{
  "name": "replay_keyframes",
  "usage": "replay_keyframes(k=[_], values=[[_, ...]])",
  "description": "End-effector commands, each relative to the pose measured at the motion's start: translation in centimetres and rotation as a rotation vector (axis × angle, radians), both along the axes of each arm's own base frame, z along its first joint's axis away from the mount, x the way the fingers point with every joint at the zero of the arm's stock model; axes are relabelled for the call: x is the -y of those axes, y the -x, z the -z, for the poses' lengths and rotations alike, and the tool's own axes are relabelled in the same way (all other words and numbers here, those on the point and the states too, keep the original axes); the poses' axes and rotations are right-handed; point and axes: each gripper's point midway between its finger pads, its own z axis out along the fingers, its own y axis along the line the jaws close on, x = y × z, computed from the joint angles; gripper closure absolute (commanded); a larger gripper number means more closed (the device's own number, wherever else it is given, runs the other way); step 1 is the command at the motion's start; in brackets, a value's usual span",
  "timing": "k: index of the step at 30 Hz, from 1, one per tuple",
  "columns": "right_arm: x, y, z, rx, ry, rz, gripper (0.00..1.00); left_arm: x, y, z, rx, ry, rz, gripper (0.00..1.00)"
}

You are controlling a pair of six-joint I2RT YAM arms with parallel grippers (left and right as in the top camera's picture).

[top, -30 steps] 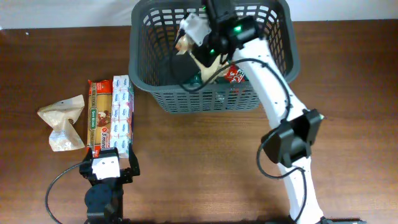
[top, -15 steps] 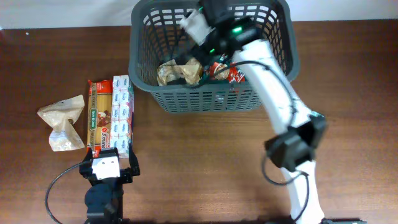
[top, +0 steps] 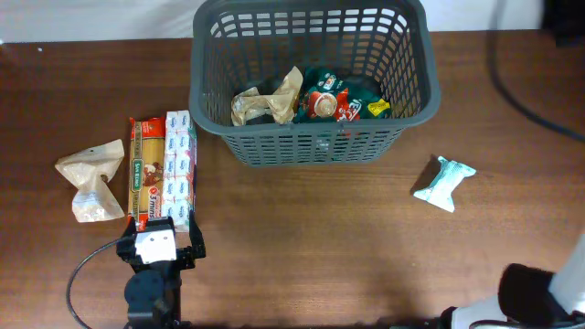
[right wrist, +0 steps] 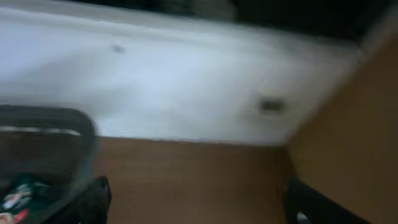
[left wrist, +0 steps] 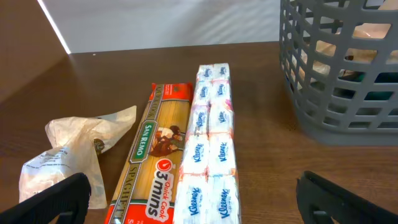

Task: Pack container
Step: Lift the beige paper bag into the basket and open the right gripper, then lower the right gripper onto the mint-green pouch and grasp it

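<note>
Container point(top: 315, 146) sits at the table's far edge, partly filled. Left gripper point(left wrist: 196, 196) spread wide, empty, just short of the tissue pack point(left wrist: 211, 149) and spaghetti packet point(left wrist: 158, 162); right gripper point(right wrist: 196, 199) blurred, looks parted, nothing held. Risk: the two packs lie touching, so closing on one may drag the other; teal packet point(top: 443, 181) easily overlooked

At twelve o'clock on the table point(top: 302, 247), a basket point(top: 311, 148) with a paper bag point(top: 270, 99) inside at nine and packets point(top: 334, 100) at three; off its eight o'clock, tissues point(top: 180, 169), spaghetti point(top: 146, 174) and a sack point(top: 91, 181) side by side, rightmost to leftmost; at four o'clock, a lone pouch point(top: 443, 181).
</note>
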Motion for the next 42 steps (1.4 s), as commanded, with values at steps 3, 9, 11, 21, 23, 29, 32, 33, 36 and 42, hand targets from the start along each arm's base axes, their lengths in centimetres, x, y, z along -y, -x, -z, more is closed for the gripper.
replay_keyframes(k=[3,9,11,21,23,29,32,33,36,42], values=[[3.3,-0.2,14.4,-0.337,-0.353,0.154,0.24,-0.1,0.0,0.1,0.001,0.004,-0.007,0.01],[0.4,2.3,29.0,-0.646,-0.560,0.255,0.23,-0.1,0.0,0.1,0.001,0.004,-0.007,0.01],[-1.1,3.0,32.5,-0.704,-0.598,0.252,0.22,-0.1,0.0,0.1,0.001,0.004,-0.007,0.01],[-5.4,5.7,42.0,-0.793,-0.671,0.260,0.19,-0.1,0.0,0.1,0.001,0.004,-0.007,0.01],[-5.3,6.4,43.2,-0.803,-0.665,0.288,0.23,-0.1,0.0,0.1,0.001,0.004,-0.007,0.01],[-4.5,8.0,45.2,-0.823,-0.635,0.374,0.39,-0.1,0.0,0.1,0.001,0.004,-0.007,0.01],[-4.5,8.4,45.8,-0.828,-0.632,0.378,0.69,-0.1,0.0,0.1,0.001,0.004,-0.007,0.01],[-4.5,8.5,45.8,-0.829,-0.635,0.381,0.79,-0.1,0.0,0.1,0.001,0.004,-0.007,0.01],[-4.6,8.1,45.6,-0.818,-0.641,0.373,0.96,-0.1,0.0,0.1,0.001,0.004,-0.007,0.01],[-4.9,3.8,39.3,-0.688,-0.797,0.254,0.96,-0.1,0.0,0.1,0.001,0.004,-0.007,0.01]])
